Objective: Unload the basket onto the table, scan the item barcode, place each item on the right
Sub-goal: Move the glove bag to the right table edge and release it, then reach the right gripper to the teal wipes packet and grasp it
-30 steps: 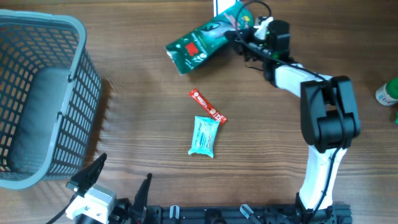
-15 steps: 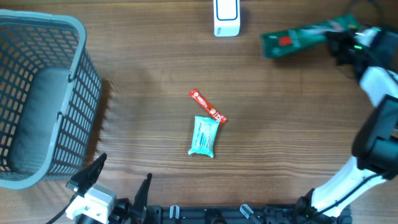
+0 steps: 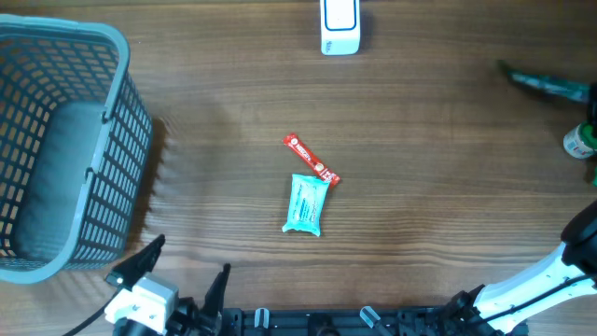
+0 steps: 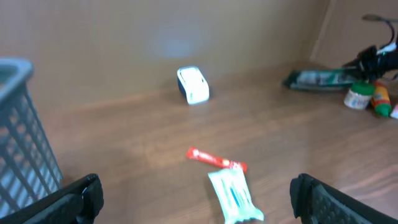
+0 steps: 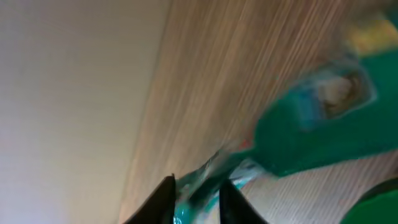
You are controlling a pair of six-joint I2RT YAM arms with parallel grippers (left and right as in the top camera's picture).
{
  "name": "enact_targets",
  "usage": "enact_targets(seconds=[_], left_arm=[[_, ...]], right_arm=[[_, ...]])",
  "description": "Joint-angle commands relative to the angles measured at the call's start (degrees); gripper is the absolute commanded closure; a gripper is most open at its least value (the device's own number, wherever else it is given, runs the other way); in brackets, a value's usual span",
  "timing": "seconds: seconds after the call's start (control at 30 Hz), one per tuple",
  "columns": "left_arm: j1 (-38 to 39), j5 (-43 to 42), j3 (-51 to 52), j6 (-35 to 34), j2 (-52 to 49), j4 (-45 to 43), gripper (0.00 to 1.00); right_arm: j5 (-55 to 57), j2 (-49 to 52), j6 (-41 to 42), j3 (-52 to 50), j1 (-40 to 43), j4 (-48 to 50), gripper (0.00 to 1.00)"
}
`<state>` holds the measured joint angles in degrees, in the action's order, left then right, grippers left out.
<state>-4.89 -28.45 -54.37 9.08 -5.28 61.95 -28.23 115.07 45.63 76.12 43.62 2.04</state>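
So the green pouch (image 3: 550, 84) is way out at about 2 o'clock on the table (image 3: 448, 187), right at the edge and well apart from the scanner (image 3: 338, 26), which sits up at 12. It's just beside a little bottle (image 3: 578, 141) at 3 o'clock, so my read is that this is the set-it-aside bit for that pouch rather than the scan itself. The right gripper (image 5: 196, 185) has the crinkly end of the pouch sitting between its fingers, but the wrist view is smeared and I honestly can't tell if it's pinching or already loose. The left gripper (image 3: 192, 254) is parked down at 7 o'clock with its fingers spread wide and nothing in them, near the basket (image 3: 112, 56) at 9. Dead centre there's a red snack stick (image 3: 312, 159) touching a teal packet (image 3: 307, 203), neither one anywhere near the scanner. I'd guess the next move calls for letting the pouch go cleanly, backing off without dragging it or bumping the bottle, then taking one of the centre items to 12 o'clock with its barcode facing the scanner.
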Motion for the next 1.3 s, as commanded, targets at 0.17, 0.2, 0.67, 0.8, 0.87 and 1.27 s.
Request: enact_targets(seconds=[0.17,0.2,0.67,0.8,0.87,1.27], left_arm=[[0.11,-0.44,0.04,-0.37,0.39,10.54,0.00],[0.11,-0.44,0.04,-0.35,0.39,11.82,0.00],[0.11,-0.48,0.04,-0.52,0.39,11.80,0.00],[0.11,-0.48,0.04,-0.52,0.39,11.80,0.00],[0.11,-0.48,0.04,-0.52,0.39,11.80,0.00],[0.11,-0.48,0.04,-0.52,0.39,11.80,0.00]], right_arm=[[1.68,-5.05,-3.76,0.72,-0.02,-0.17,0.41],[1.68,-6.69,-4.33,0.72,-0.02,-0.20,0.36],[-1.11,-32.89,-4.94,0.70,-8.81,-20.65,0.00],[-6.64,-33.44,-4.90,0.61,-17.55,-29.53,0.00],[-6.58,-33.29,-4.72,0.26,-23.04,-34.36,0.00],[-6.08,-24.74,-23.19,-2.45,-58.66,-57.81,0.02]])
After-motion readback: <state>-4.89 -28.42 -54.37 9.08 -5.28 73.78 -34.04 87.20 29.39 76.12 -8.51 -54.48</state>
